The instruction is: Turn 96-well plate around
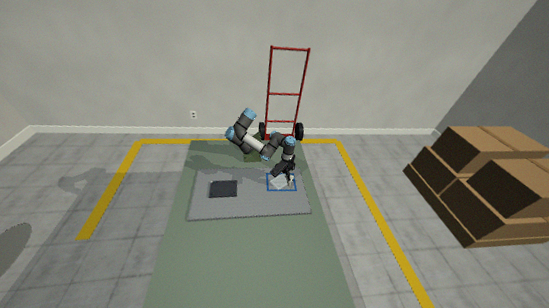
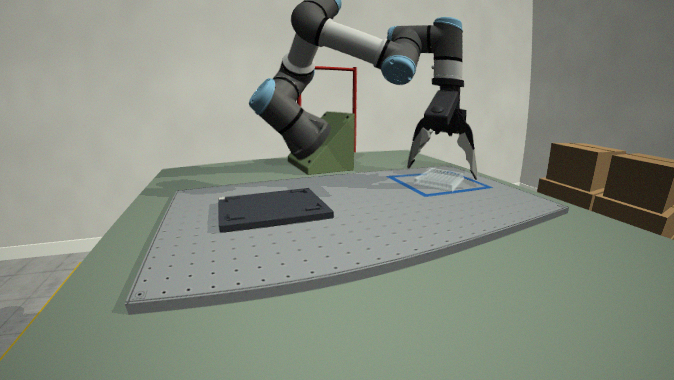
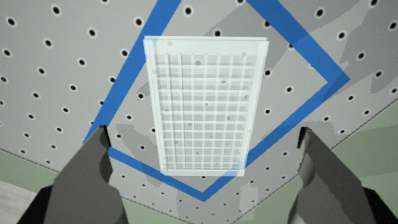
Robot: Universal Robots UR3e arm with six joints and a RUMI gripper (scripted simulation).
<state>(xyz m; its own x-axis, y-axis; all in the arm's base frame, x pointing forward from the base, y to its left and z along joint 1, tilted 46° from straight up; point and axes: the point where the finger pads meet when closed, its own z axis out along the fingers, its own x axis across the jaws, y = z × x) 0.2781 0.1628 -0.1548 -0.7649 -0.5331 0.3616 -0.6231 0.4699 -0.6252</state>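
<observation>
Gripper [image 2: 442, 169] is standing fully open, gripping nothing, its two dark tapered fingers straddling the plate without touching it. One 96-well plate [image 2: 440, 179], clear plastic with a fine grid of wells, is lying flat on the perforated grey breadboard [image 2: 310, 250], inside the blue taped square [image 2: 425, 193] and skewed to its sides. One plate nest N1 [image 2: 272, 210], a matte black slab with small raised corner locators, is sitting well apart from the plate, nothing lying in it. The breadboard is resting on the smooth green worktop [image 2: 450, 310]. Cut corner: cannot tell.
</observation>
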